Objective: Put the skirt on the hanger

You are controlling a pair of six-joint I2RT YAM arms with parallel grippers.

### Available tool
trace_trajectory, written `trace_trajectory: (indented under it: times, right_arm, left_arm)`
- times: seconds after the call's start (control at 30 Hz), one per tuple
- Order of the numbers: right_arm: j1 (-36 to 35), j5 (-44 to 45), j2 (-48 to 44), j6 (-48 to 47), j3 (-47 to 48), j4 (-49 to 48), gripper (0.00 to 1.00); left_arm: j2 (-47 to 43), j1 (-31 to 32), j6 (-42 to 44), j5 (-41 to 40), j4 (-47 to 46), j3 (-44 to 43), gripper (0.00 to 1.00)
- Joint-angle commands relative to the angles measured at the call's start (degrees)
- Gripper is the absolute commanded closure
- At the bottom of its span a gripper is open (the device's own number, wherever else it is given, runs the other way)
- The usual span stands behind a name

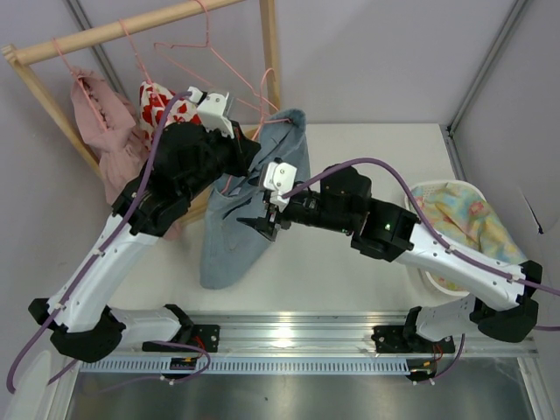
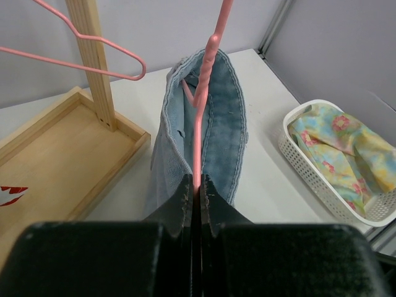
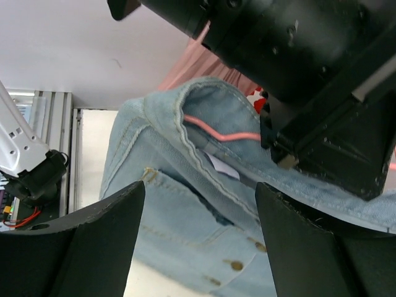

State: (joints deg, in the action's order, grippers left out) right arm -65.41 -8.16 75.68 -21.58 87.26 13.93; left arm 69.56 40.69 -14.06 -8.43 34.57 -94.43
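Observation:
The light blue denim skirt (image 1: 229, 229) hangs with its waistband (image 2: 230, 117) round the pink wire hanger (image 2: 198, 133), and its lower part trails onto the table. My left gripper (image 2: 198, 184) is shut on the hanger's wire just outside the waistband. In the right wrist view the hanger (image 3: 224, 135) runs inside the skirt (image 3: 185, 216) near its open top. My right gripper (image 3: 199, 193) is open, level with the front of the skirt by its small buttons, and the denim shows between its fingers. In the top view its fingers sit over the middle of the skirt.
A light wooden rack (image 1: 131, 28) stands at the back left, with a base tray (image 2: 62, 154). It carries spare pink hangers (image 1: 219, 61), a pale pink dress (image 1: 98, 118) and a white garment with red hearts (image 1: 162, 105). A white basket (image 1: 429, 278) of flowery cloth sits at the right.

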Motion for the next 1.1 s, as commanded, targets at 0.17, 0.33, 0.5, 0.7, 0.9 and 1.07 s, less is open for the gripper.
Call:
trace_trajectory:
  times: [0.17,0.33,0.5,0.7,0.9,1.07]
  right_arm:
    - [-1.39,0.08,3.33,-3.03,6.95,-4.19,0.33]
    - [-1.56,-0.98,5.44,-2.76,9.24,-2.42,0.71]
    - [-1.57,-3.08,5.53,-2.94,9.68,-0.49,0.69]
    - [-1.48,-5.46,5.44,-2.41,10.38,1.00,0.57]
    - [-1.48,-5.54,6.94,-2.50,11.88,2.41,0.72]
    - [-1.48,-3.79,6.94,-1.01,12.05,0.31,1.00]
  left_arm:
    - [-3.64,-0.34,-2.11,-0.45,-8.55,1.26,1.00]
    - [-4.43,-0.34,-2.02,-0.98,-9.08,1.71,1.00]
    - [-4.87,-0.34,-1.76,-0.98,-9.52,2.15,1.00]
    - [-4.61,-0.34,-1.67,-0.63,-9.78,2.67,1.00]
    - [-5.48,-0.34,-1.49,0.86,-10.75,3.11,1.00]
    - [-7.15,-0.34,-0.71,1.66,-12.41,6.45,1.00]
